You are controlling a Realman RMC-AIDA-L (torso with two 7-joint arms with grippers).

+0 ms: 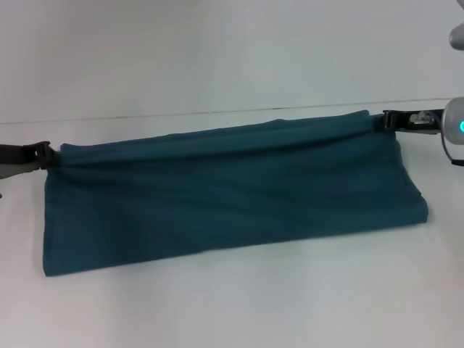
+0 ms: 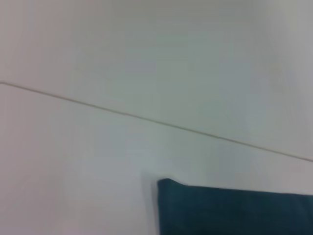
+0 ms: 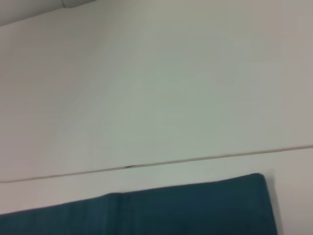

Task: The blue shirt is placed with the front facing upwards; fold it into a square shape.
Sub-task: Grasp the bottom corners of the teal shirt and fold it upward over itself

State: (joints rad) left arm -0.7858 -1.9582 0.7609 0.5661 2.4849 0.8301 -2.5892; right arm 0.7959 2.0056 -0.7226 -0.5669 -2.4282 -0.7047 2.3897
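Left gripper clenched on the far left corner of the blue shirt; shirt lies as one long band on the white table, long axis running left to right between the arms. Right gripper clenched on the far right corner; each arm holds its own end, equally near. Count: one shirt, two grippers.

One blue shirt, lying folded into a long band across the table. Two grippers: left gripper at the band's far left corner, right gripper at its far right corner. One seam line along the table's far edge.
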